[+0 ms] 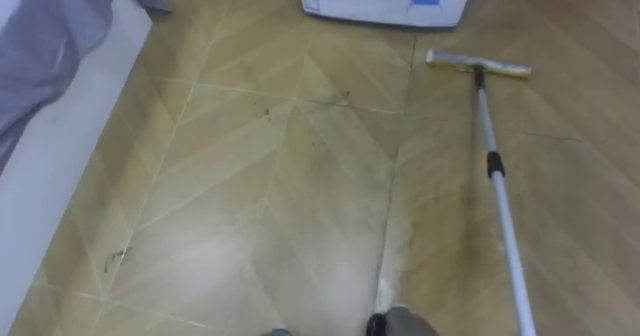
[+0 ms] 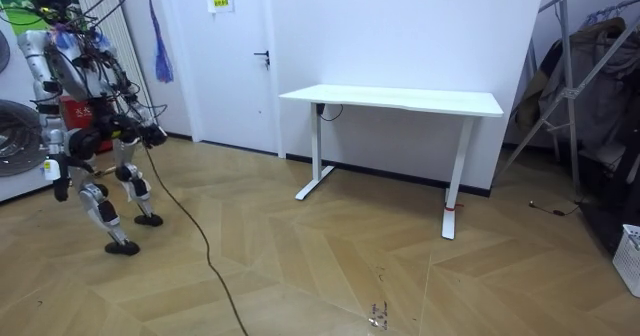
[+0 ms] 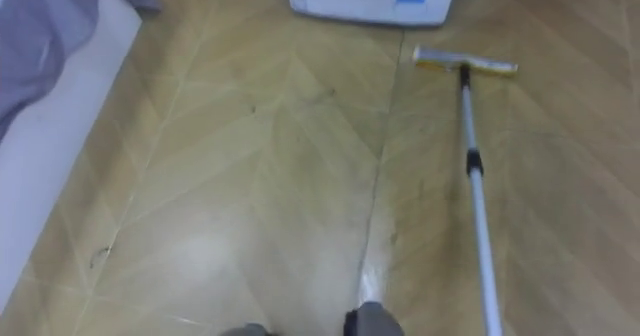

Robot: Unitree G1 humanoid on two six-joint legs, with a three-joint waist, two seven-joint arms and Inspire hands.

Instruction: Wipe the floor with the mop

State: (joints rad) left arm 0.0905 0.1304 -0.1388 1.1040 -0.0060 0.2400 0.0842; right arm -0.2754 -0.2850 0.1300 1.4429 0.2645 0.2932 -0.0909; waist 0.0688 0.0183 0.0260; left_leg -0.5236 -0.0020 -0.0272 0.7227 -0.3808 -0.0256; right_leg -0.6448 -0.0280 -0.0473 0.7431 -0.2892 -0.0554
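The mop rests with its head on the wooden floor to my right. Its yellow head is at the far end, near a white washing machine, and its pale pole runs back to the near right edge. Faint dark marks dot the boards left of the head. On the left, a grey cloth drapes over a white ledge.

In the room view I stand at the room view's left, close to the machine, well apart from a white bench. One hand hangs low beside my legs and the other hand is at waist height. I cannot tell which is which, nor whether either is spread or closed.
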